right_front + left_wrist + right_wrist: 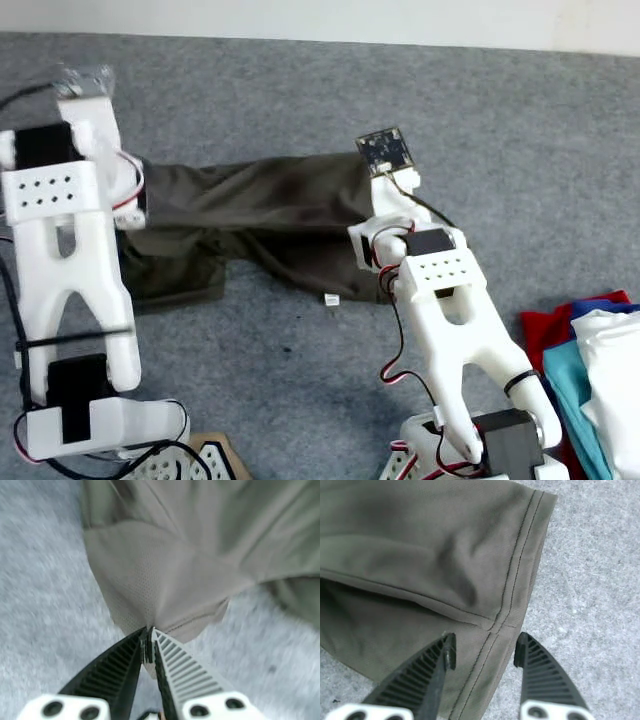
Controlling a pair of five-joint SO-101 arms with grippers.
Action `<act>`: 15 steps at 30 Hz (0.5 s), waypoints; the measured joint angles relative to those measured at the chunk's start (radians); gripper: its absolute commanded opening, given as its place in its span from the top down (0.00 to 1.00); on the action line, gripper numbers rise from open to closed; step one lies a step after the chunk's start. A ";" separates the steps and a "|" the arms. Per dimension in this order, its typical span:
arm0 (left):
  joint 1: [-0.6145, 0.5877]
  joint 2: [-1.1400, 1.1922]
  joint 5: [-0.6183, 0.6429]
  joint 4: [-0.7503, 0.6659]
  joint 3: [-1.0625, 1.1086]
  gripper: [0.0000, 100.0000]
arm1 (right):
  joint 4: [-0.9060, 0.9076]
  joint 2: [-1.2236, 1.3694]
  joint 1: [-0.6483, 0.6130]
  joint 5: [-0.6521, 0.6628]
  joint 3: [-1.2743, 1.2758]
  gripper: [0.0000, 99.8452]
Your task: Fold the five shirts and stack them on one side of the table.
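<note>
An olive-green shirt (260, 215) lies spread and partly folded on the grey table, between the two arms. My left gripper (149, 634) is shut on a bunched edge of the shirt (175, 565), at its left end in the high view (133, 200). At the shirt's right end, my right gripper (485, 647) stands open. Its two fingers straddle the stitched hem of the shirt (420, 555), close above the cloth. In the high view the right gripper (374, 232) sits under its own wrist.
A pile of other shirts (590, 370) in red, blue, teal and white lies at the table's right edge, beside the right arm's base. A small white tag (331, 298) lies just in front of the olive shirt. Grey carpet (520, 130) covers the far side.
</note>
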 measured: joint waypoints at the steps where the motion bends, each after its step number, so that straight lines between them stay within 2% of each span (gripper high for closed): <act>1: 0.000 0.000 -0.012 -0.002 0.041 0.99 | 0.000 0.000 0.000 0.000 0.000 0.80; 7: -0.060 0.000 -0.037 -0.161 0.321 0.99 | 0.000 0.003 0.000 0.000 0.000 0.80; 15: -0.129 0.000 -0.092 -0.341 0.543 0.99 | 0.000 0.003 0.000 0.000 0.000 0.80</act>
